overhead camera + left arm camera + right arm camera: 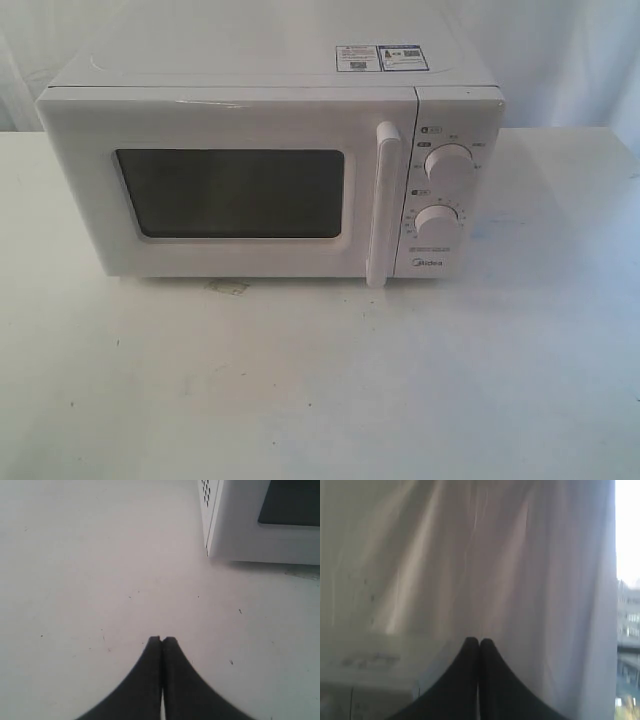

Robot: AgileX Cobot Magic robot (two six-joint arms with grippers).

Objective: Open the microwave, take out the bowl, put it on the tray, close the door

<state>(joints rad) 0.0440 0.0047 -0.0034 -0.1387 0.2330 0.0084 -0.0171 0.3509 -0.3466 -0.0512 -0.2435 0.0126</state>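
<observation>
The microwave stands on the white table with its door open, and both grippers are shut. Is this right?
Not quite. The door is closed, flat against the front, as the exterior view shows. The rest holds: the microwave stands on the white table, and the left gripper and right gripper are shut.

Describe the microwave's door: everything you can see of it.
The door is a glossy white panel, plastic by its look, filling the front of the microwave beside the knob panel. It carries a dark rectangular window and a vertical white bar handle along the edge nearest that panel. It stands upright and shut, flush with the casing. Nothing touches it.
</observation>
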